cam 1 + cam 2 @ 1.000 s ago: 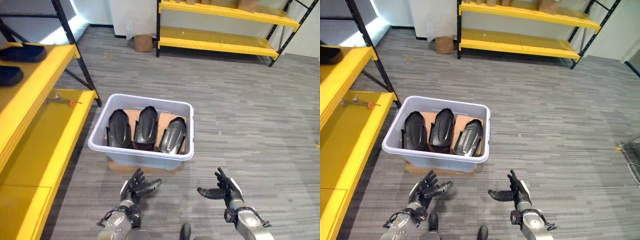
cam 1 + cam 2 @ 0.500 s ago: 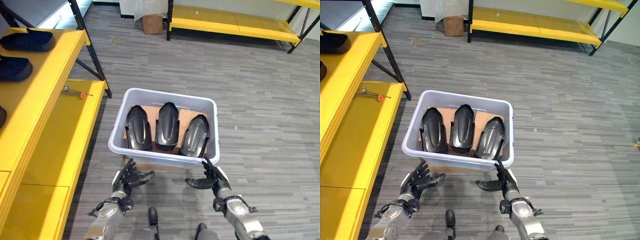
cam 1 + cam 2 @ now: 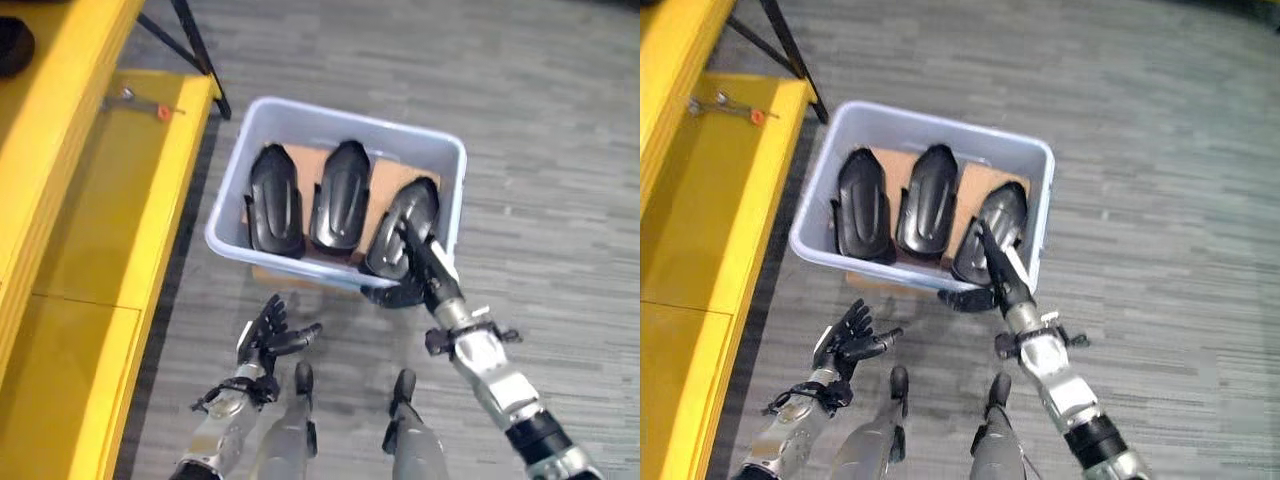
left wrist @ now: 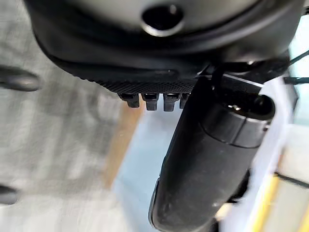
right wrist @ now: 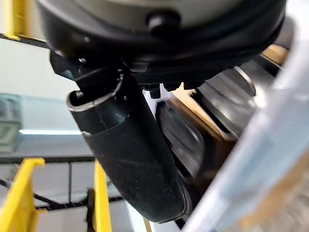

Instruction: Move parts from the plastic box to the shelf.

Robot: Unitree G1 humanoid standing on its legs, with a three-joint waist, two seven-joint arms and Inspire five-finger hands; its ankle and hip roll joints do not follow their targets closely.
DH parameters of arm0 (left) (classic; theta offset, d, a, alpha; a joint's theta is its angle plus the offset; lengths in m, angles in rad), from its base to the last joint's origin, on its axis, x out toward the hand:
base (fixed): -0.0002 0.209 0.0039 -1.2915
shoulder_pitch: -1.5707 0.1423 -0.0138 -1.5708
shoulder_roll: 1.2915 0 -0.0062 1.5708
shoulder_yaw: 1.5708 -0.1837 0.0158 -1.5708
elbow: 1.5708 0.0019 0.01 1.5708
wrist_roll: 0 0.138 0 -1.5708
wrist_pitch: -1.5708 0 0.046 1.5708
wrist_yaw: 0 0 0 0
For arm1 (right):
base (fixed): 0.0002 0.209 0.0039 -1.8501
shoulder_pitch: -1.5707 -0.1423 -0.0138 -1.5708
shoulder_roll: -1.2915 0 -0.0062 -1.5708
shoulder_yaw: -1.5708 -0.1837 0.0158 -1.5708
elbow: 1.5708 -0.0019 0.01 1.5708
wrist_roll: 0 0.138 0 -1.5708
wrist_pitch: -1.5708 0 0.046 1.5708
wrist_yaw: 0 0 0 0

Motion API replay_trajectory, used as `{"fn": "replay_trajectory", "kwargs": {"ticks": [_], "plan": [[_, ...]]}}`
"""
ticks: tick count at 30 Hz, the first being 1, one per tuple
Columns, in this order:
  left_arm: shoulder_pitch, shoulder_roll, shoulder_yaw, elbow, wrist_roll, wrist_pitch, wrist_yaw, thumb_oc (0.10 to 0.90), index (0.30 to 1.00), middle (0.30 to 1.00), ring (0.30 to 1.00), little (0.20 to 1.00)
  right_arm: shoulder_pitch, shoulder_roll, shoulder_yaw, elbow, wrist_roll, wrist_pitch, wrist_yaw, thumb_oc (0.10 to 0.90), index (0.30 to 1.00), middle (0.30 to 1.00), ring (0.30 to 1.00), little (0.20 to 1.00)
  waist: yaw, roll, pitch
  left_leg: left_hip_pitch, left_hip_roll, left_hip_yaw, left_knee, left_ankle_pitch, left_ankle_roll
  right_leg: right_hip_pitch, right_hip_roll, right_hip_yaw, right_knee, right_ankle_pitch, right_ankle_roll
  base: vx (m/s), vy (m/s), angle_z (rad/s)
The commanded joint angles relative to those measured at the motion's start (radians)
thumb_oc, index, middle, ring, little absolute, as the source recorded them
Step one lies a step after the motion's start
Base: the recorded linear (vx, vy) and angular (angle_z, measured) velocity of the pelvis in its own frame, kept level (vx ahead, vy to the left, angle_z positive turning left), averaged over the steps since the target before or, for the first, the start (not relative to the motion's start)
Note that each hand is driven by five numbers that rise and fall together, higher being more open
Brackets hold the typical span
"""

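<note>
A pale plastic box stands on the grey floor with three black moulded parts side by side: left, middle, right. My right hand reaches over the box's near rim, its straight fingers hovering above the right part and its thumb outside the front wall; it is open. The right wrist view shows its thumb before the dark parts and the box wall. My left hand hovers open above the floor, in front of the box.
A yellow shelf runs along the left; a small tool with an orange tip lies on its lower board and a dark part on the upper one. Cardboard sticks out under the box.
The camera has tipped down and closer to the box. My right hand has gone forward from the floor side over the near rim to above the right part. The left hand stays low.
</note>
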Motion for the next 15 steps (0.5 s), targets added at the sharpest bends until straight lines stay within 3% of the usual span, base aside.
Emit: {"fn": "replay_trajectory", "kwargs": {"ticks": [1, 7, 15], "plan": [[-0.027, -0.005, -0.002, -0.074, 0.041, -0.065, -0.031, 0.900, 1.000, 1.000, 1.000, 1.000, -0.053, -0.028, -0.066, -0.111, -0.017, -0.120, -0.047, 0.900, 1.000, 1.000, 1.000, 1.000, 0.000, -0.022, -0.080, -0.021, 0.103, 0.023, 0.115, -0.140, -0.058, -0.064, -0.056, -0.025, 0.142, -0.080, -0.013, 0.01, -0.105, 0.01], [-0.018, 0.007, 0.002, -0.100, 0.020, -0.062, -0.016, 0.900, 1.000, 1.000, 1.000, 1.000, -0.215, -0.076, -0.066, -0.129, -0.045, -0.114, -0.107, 0.900, 1.000, 1.000, 1.000, 1.000, 0.027, -0.017, -0.056, -0.043, 0.129, 0.028, 0.105, -0.123, -0.074, -0.090, -0.037, -0.034, 0.147, -0.093, -0.023, 0.00, -0.070, -0.02], [-0.012, 0.021, 0.024, -0.122, 0.015, -0.060, 0.003, 0.900, 1.000, 1.000, 1.000, 1.000, -0.304, -0.091, -0.062, -0.189, -0.070, -0.106, -0.129, 0.900, 1.000, 1.000, 1.000, 1.000, 0.037, -0.023, -0.033, -0.062, 0.131, 0.028, 0.109, -0.122, -0.078, -0.109, -0.034, -0.034, 0.150, -0.093, -0.026, 0.00, -0.005, 0.00]]}}
